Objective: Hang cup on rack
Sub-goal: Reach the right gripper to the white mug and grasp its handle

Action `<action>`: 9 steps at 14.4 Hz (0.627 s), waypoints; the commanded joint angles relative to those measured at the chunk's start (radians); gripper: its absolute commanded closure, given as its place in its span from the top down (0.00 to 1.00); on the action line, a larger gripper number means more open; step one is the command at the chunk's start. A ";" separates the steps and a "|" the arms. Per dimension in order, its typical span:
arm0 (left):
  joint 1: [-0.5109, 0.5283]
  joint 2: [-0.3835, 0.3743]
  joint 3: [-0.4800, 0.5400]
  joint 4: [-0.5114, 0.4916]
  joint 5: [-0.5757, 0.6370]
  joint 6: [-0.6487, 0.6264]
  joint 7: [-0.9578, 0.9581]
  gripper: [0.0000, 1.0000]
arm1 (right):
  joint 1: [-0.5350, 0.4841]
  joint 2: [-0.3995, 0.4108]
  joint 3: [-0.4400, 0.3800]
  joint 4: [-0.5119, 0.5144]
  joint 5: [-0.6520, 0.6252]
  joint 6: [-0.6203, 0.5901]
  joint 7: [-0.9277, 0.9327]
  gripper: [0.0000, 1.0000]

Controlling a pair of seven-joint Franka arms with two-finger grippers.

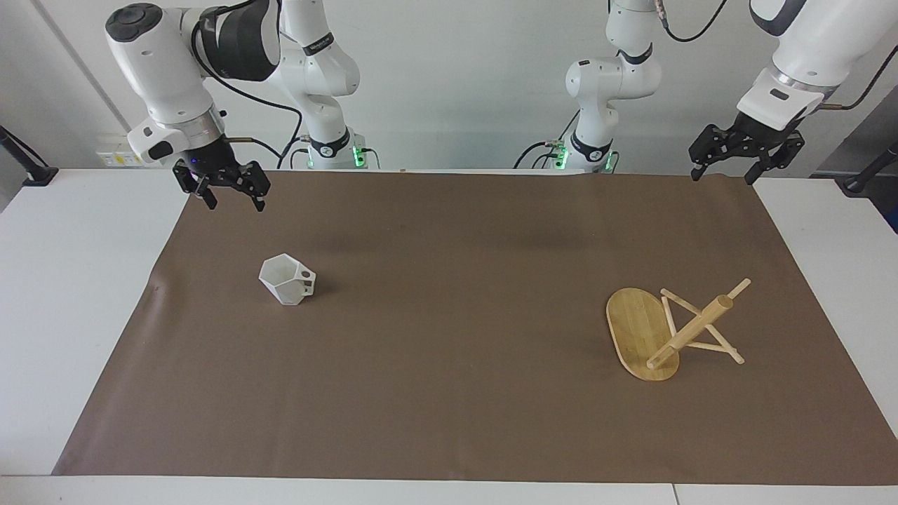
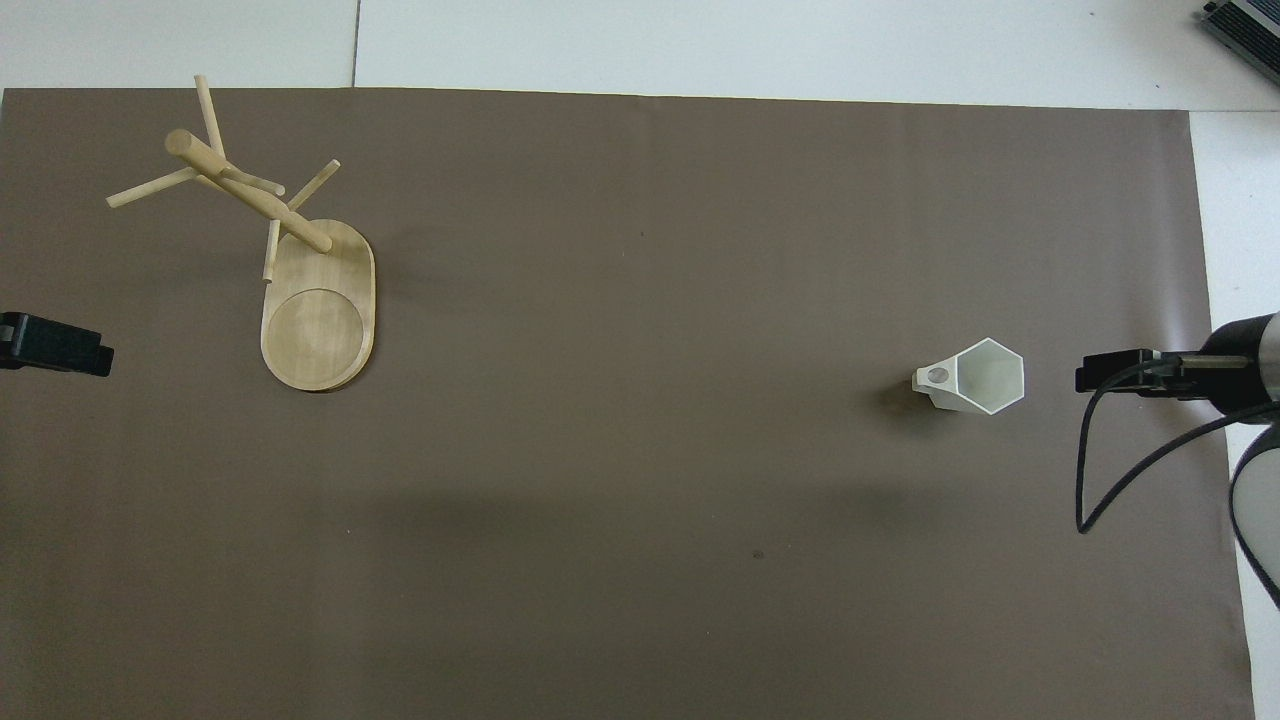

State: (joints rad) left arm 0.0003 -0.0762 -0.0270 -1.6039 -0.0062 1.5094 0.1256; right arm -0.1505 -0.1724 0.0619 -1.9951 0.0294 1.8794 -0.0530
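Note:
The white faceted cup [image 1: 286, 280] sits on the brown mat toward the right arm's end; its hexagonal mouth shows in both views, and its handle with the round hole points toward the table's middle [image 2: 985, 377]. The bamboo rack [image 1: 642, 337] stands on its oval base toward the left arm's end, post and pegs free [image 2: 320, 310]. My right gripper [image 1: 235, 205] is open and empty, raised over the mat's corner, apart from the cup; its tip shows in the overhead view [image 2: 1105, 358]. My left gripper [image 1: 722, 177] is open and empty, waiting over the mat's other robot-side corner [image 2: 55, 345].
The brown mat [image 1: 449, 393] covers most of the white table [image 1: 63, 294]. A black cable [image 2: 1090, 470] hangs from the right wrist beside the cup.

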 commanded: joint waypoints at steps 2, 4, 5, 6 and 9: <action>0.010 -0.028 -0.005 -0.030 0.011 -0.006 0.006 1.00 | -0.011 0.020 0.001 -0.037 0.021 0.075 -0.080 1.00; 0.010 -0.030 -0.005 -0.030 0.011 -0.006 0.006 1.00 | -0.012 0.057 -0.001 -0.037 0.021 0.108 -0.080 1.00; 0.010 -0.030 -0.007 -0.030 0.011 -0.006 0.006 1.00 | -0.014 0.076 -0.001 -0.039 0.023 0.127 -0.079 1.00; 0.010 -0.030 -0.007 -0.030 0.011 -0.006 0.006 1.00 | -0.015 0.091 -0.002 -0.039 0.023 0.142 -0.079 1.00; 0.010 -0.030 -0.005 -0.030 0.011 -0.006 0.006 1.00 | -0.017 0.113 -0.005 -0.076 0.024 0.203 -0.071 1.00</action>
State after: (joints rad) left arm 0.0004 -0.0762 -0.0270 -1.6039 -0.0062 1.5094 0.1256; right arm -0.1527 -0.0627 0.0549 -2.0322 0.0295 2.0329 -0.0975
